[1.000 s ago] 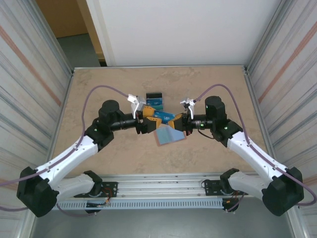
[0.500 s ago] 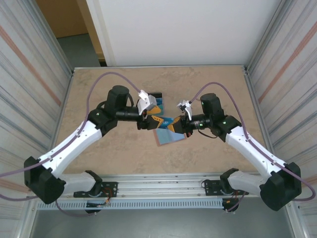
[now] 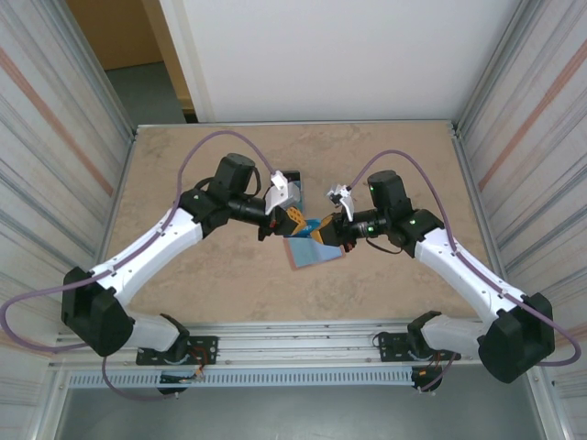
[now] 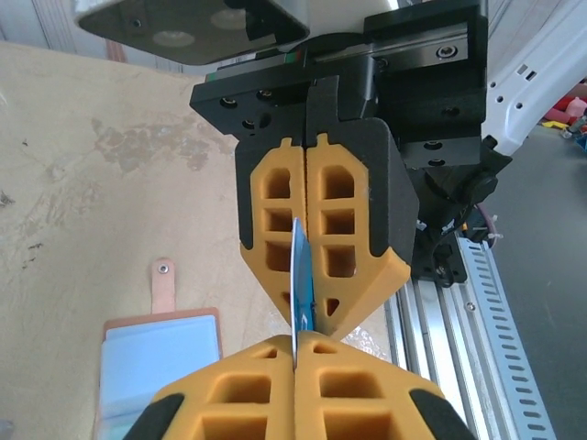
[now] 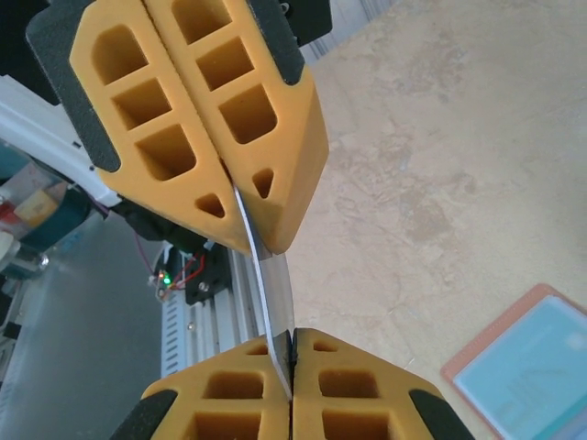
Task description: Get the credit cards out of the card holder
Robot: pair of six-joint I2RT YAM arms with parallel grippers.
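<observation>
Card holder (image 3: 314, 250) lies open and flat near the middle of the table (image 3: 321, 151), with its pale blue pockets facing up inside a reddish-brown border. In the left wrist view its strap tab (image 4: 162, 286) lies flat on the table top, pointing away from the pockets.

One blue card (image 4: 301, 275) is out of the holder and held in the air between the two arms. Both wrist cameras see it edge-on. The left gripper (image 4: 295, 341) is clamped on one end, its orange fingers pressed together with just the card's thickness between them. The right gripper (image 5: 291, 337) pinches the opposite end the same way, jaws closed onto the card. The two sets of fingertips face each other nose to nose, close but not touching, with a short length of bare card between them.

From above, the left gripper reaches the card from 9 o'clock and the right gripper from 3 o'clock. The card holder sits at 6 o'clock of the held card, just beside it in that view. Both wrist views show the holder lying apart from the card, on the table below it.

An open box (image 3: 292, 173), black and teal, stands on the table at 12 o'clock of the left gripper, partly hidden by the left wrist.
</observation>
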